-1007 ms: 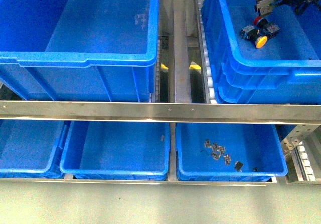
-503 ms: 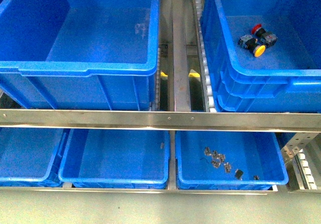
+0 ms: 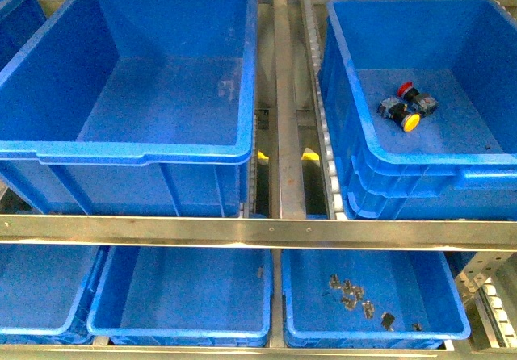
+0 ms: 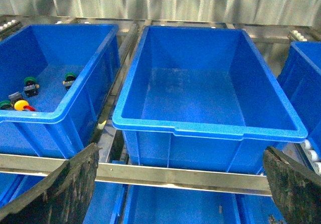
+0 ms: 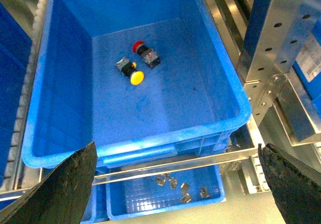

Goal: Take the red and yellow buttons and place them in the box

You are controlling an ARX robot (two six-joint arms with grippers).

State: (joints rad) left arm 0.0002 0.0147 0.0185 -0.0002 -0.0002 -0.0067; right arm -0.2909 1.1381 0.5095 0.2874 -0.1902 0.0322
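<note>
Two buttons lie in the box [image 3: 420,166] on your right of the upper shelf: a red button [image 3: 415,95] and a yellow button [image 3: 406,119], side by side and touching or nearly so, on the box floor toward its left half. The box shows a doubled rim along its near wall. In the right wrist view you see the same pair, red button [image 5: 143,50] farther in and yellow button [image 5: 133,75] nearer, both resting on their sides.

To the left of the box, across a steel rail [image 3: 284,118], stands a large blue bin [image 3: 145,154] with a single rim. Below the shelf bar [image 3: 258,232] sit shallower blue trays; the right tray [image 3: 452,320] holds a scatter of small metal parts [image 3: 352,290].

In the left wrist view, a far-left bin [image 4: 60,116] holds green-capped switches [image 4: 31,83] and one yellow cap [image 4: 21,104].

Your left hand [image 4: 180,189] has its fingers spread wide with nothing between them. Your right hand [image 5: 178,184] is likewise spread wide and carries nothing, hanging above the box's near wall.
</note>
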